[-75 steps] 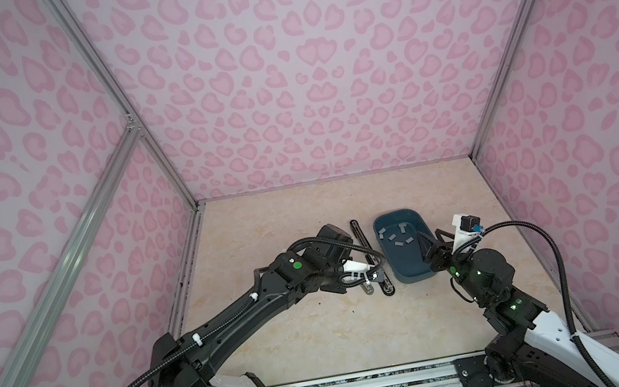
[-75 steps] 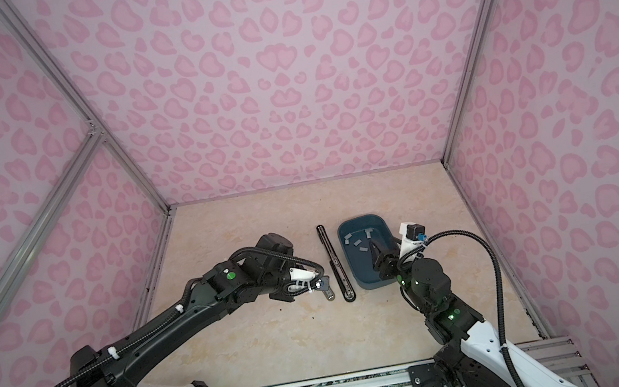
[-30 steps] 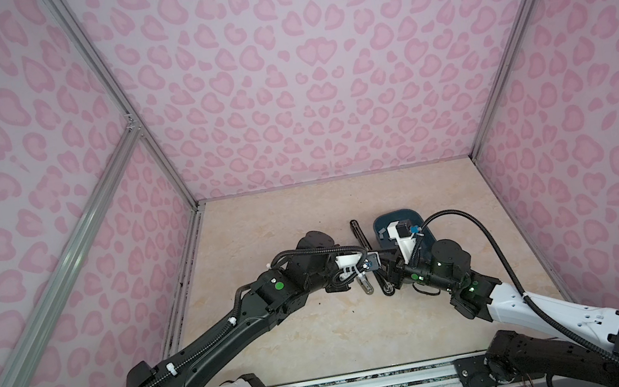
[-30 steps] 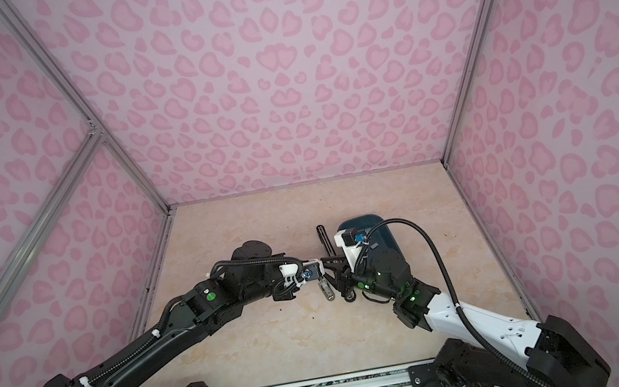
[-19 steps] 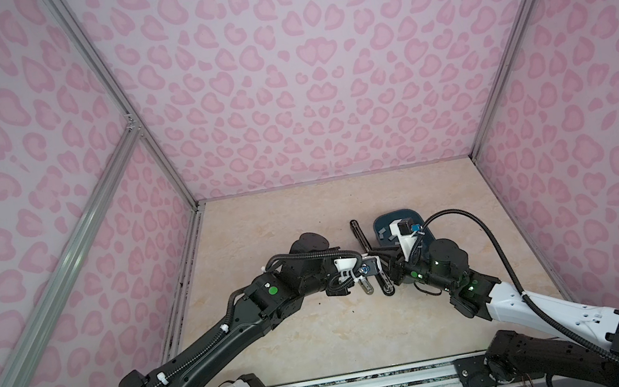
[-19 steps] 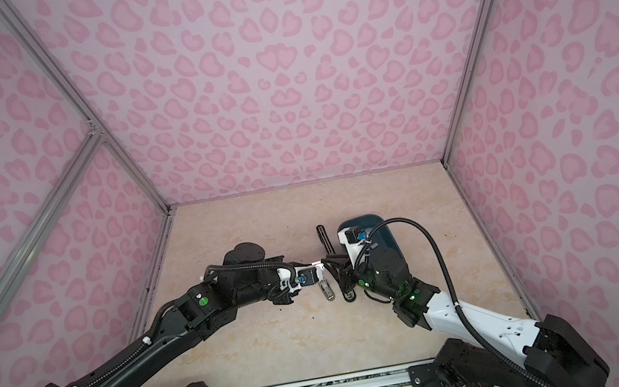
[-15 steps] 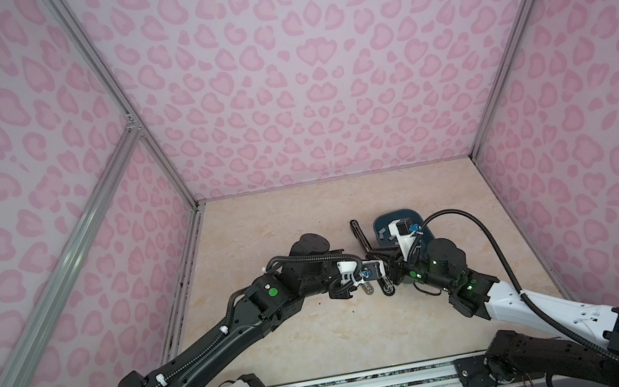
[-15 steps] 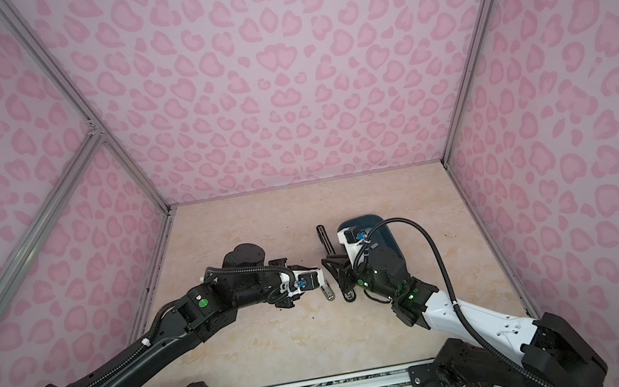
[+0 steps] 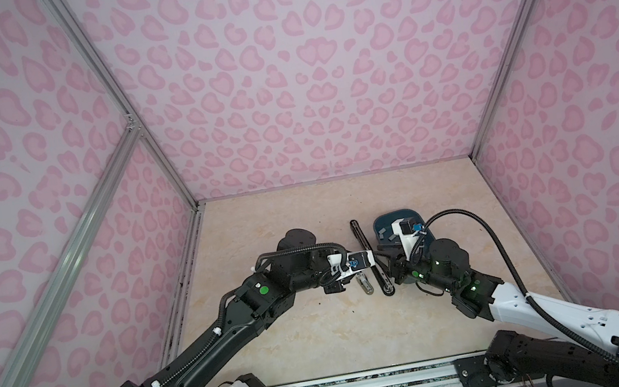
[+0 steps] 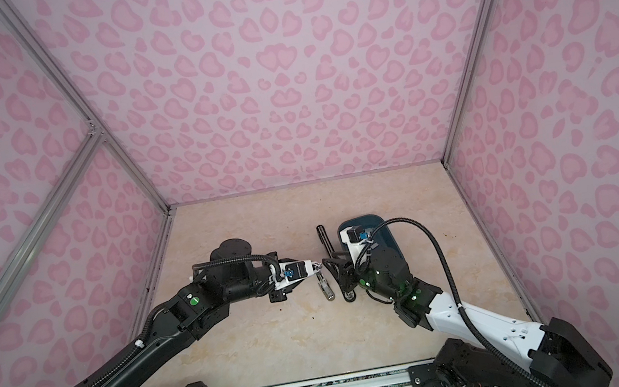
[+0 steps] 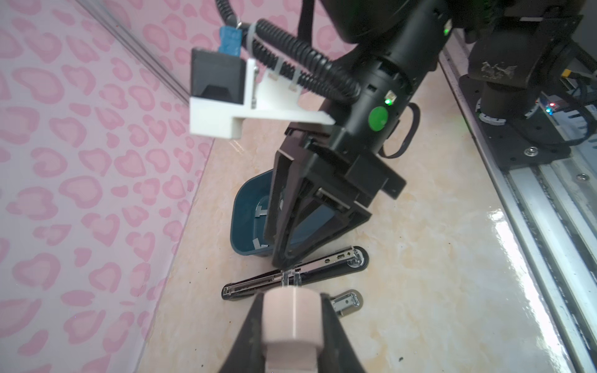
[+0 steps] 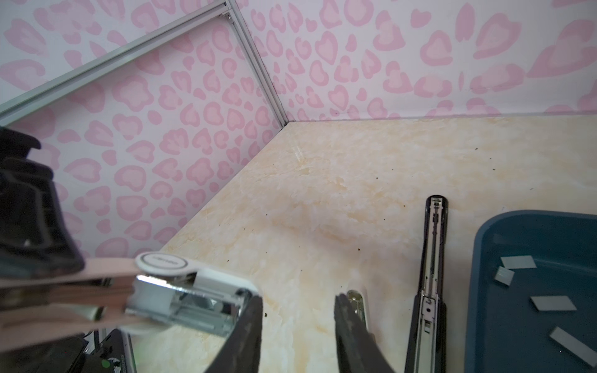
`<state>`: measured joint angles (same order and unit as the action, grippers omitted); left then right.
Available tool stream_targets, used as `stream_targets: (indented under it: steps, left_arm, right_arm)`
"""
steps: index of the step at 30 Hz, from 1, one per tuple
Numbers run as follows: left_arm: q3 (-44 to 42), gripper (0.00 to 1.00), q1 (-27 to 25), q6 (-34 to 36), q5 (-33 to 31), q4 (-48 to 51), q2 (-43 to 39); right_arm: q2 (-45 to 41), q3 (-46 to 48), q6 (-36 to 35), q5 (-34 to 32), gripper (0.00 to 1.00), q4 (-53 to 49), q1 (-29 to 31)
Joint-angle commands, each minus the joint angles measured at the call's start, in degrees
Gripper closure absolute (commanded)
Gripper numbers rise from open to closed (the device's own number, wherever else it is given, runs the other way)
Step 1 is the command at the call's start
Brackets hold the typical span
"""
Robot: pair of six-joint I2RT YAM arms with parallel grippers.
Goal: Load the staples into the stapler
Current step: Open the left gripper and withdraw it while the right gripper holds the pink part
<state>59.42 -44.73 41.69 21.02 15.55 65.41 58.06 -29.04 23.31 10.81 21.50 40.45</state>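
Item, left gripper (image 11: pixel 292 310): we record it clenched on a small pink-and-white stapler (image 12: pixel 206 274), held clear of the table (image 9: pixel 320 327) with its metal magazine end pointing toward the other arm. Item, right gripper (image 12: pixel 298 302): jaws parted, with bare table showing between its fingers (image 12: pixel 350 323) and nothing grasped. One finger stands right at the held stapler's metal nose, and we cannot tell whether they touch. Item, staples (image 12: pixel 553 303): we count several flat grey strips lying loose on the floor of a dark blue tray (image 12: pixel 478 258), which sits right of the table's middle in both top views. We cannot tell whether any strip sits inside the held stapler. Item, black stapler (image 9: pixel 361 237): it is opened out flat on the table just beside the tray, its long metal channel facing up. Item, small metal part (image 10: pixel 327 290): it lies on the table just beside the black stapler, below the two grippers.
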Motion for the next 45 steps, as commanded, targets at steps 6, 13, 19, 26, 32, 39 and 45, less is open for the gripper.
stream_targets:
  steps: [6, 13, 19, 26, 32, 39, 45]
  left_arm:
    - [-2.41, 0.97, 8.43, -6.60, 10.33, -4.49, -3.03]
    - [-3.69, 0.97, 8.83, -2.52, 22.28, -2.88, -4.59]
    - [-3.70, 0.97, 8.81, 2.39, 27.23, 0.77, -4.32]
    - [-3.52, 0.97, 8.79, 10.51, 33.56, 6.73, -4.45]
    - [-3.07, 0.97, 8.78, 11.83, 35.99, 8.59, -3.93]
    - [-2.82, 0.97, 8.61, 11.06, 36.36, 7.96, -3.18]
    - [-2.25, 0.97, 8.61, 10.65, 36.14, 7.92, -2.13]
  right_arm:
    - [-6.51, 1.97, -7.71, -2.29, 0.38, -1.02, 0.67]
    - [-9.89, 1.35, -24.35, -4.45, 0.19, -2.20, 14.72]
    - [-8.64, 1.35, -27.56, -5.73, 0.18, -1.35, 18.28]
    - [-7.62, 1.00, -26.91, -5.10, 0.24, -1.36, 18.26]
    - [-7.75, 1.00, -27.28, -2.29, 0.34, -1.11, 18.28]
    - [-5.69, -0.13, -27.24, 3.80, 0.40, -1.15, 18.53]
    - [-6.12, -0.14, -27.01, 3.74, 0.41, -1.02, 18.88]
